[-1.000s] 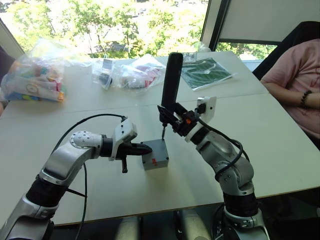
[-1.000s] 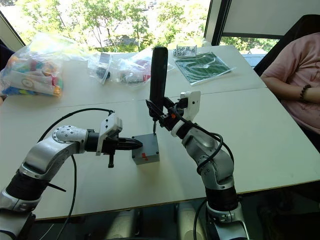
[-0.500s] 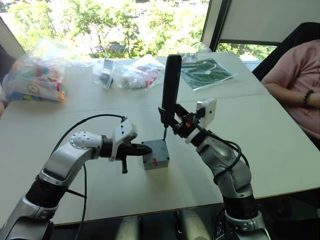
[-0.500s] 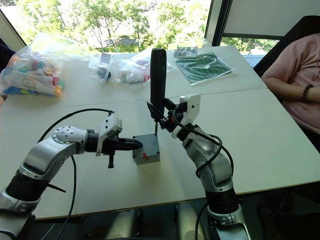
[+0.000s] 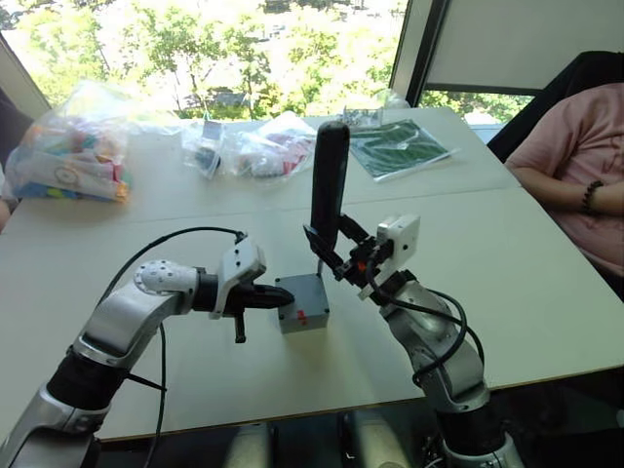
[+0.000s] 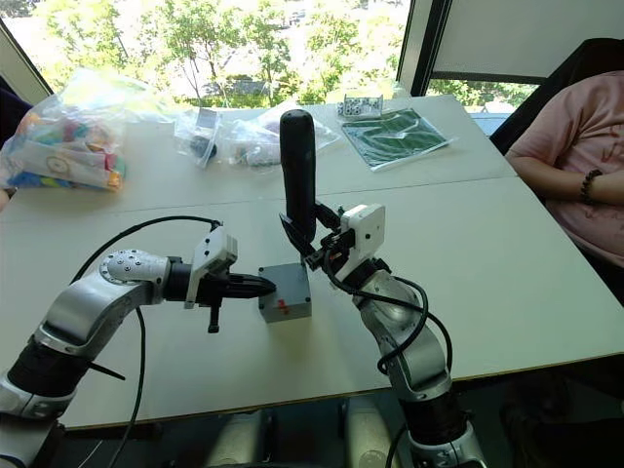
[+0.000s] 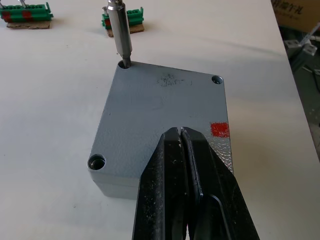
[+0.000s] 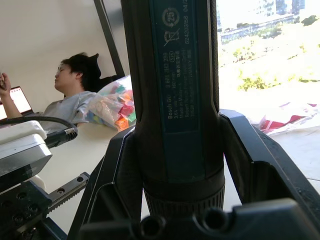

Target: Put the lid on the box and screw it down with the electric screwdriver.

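Lid already seated flush on the box, near mid-desk. Red mark on the box side facing the cameras.

Electric screwdriver upright, bit down in the lid's far corner hole, per left wrist view. Clamped in the right gripper, jaws tight round the barrel.

Left gripper with jaws pressed together, empty, tips resting on the lid's near edge beside the red mark. Looks like bracing the box against torque.

Progress call: lid placement done, screwing underway at one corner. Two other corner holes visible in left wrist view; can't tell whether screws are seated. Fourth corner hidden behind the jaws.

Beyond the box: two green connectors just past the far edge. Plastic bags well off at the window side.
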You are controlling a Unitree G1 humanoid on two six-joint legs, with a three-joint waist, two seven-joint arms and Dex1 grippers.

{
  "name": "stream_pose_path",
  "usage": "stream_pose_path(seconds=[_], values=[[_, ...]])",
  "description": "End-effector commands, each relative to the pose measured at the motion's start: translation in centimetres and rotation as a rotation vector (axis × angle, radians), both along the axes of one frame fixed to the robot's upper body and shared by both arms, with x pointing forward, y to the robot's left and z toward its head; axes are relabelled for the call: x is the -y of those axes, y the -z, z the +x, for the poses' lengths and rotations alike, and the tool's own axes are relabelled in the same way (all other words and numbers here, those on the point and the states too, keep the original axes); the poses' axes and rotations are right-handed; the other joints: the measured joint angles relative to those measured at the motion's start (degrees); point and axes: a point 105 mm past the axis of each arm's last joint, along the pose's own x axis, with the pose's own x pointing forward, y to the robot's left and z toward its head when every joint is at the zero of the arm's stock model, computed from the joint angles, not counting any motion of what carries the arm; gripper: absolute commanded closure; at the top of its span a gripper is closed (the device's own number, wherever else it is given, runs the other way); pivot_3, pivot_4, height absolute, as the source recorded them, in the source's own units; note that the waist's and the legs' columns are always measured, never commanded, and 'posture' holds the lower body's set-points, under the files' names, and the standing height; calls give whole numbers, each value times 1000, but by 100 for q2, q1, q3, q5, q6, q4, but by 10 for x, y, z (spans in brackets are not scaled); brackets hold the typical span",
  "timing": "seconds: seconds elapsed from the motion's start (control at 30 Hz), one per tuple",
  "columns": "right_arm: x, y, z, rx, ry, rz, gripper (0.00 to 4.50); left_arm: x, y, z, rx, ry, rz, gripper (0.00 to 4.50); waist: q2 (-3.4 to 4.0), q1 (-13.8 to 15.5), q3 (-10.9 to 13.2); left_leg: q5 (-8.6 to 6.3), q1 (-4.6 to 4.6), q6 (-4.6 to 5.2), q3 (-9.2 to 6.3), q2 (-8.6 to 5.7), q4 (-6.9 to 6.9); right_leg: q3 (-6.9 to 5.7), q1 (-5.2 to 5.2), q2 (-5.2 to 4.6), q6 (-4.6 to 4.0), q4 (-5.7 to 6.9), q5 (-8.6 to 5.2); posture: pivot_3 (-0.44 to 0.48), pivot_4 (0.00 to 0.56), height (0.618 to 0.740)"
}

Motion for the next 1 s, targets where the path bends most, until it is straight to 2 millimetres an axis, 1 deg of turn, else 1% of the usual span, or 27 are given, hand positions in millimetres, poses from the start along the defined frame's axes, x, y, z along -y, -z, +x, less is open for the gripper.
stream_pose_path(seconds=[0.03,0.27,0.57,0.67,0.7,0.73,0.83,0.9,0.97,1.0], values=[[3,46,10,-166,52,-99,2618,-5,7,-3,-23,-2,43,4500,0,3,-16,0,0,0,-1,0,-1,0,0,0,0,0,0,0,150,740],[-4,51,3,-171,25,-93,2618,-9,5,-3,-26,0,59,4500,-15,16,-48,-1,-1,-1,-15,-1,-3,-4,20,1,-1,-32,-2,0,150,740],[-1,43,4,-150,32,-59,2618,-7,7,-3,-29,9,58,4500,-19,12,-58,-1,-2,-1,-17,-1,-11,-4,24,1,-1,-49,-2,0,150,740],[2,33,5,-128,37,-33,2618,-4,9,-2,-28,10,55,4500,-19,14,-58,-1,-3,-1,-18,-1,-12,-4,24,1,-1,-54,-2,0,150,740],[4,24,6,-106,40,-19,2618,-3,10,-1,-26,12,53,4500,-18,17,-57,-1,-4,-1,-18,-1,-12,-4,24,1,-1,-56,-2,0,150,740],[6,9,7,-73,41,-6,2618,-2,11,-1,-24,13,51,4500,-18,19,-57,-1,-5,-1,-18,-1,-13,-4,24,1,-1,-59,-2,0,150,740],[12,-28,5,-18,29,8,2618,1,12,1,-17,15,46,4500,-14,23,-54,-1,-11,-1,-18,-2,-13,-4,23,0,-1,-65,-2,0,150,740],[17,-59,3,11,11,44,2618,2,13,2,-11,16,42,4500,-10,25,-41,-1,-15,-1,-18,-3,-12,-4,20,-1,-1,-66,-1,0,150,740],[26,-98,0,59,-13,115,2618,3,14,3,-4,15,35,4500,5,36,-18,-1,-21,-1,-19,-3,-12,-4,14,0,0,-65,-1,0,150,740],[29,-110,-1,70,-24,143,2618,4,14,4,-3,15,33,4500,13,37,-6,-1,-25,-1,-19,-3,-11,-4,12,0,0,-64,-1,0,150,740]])
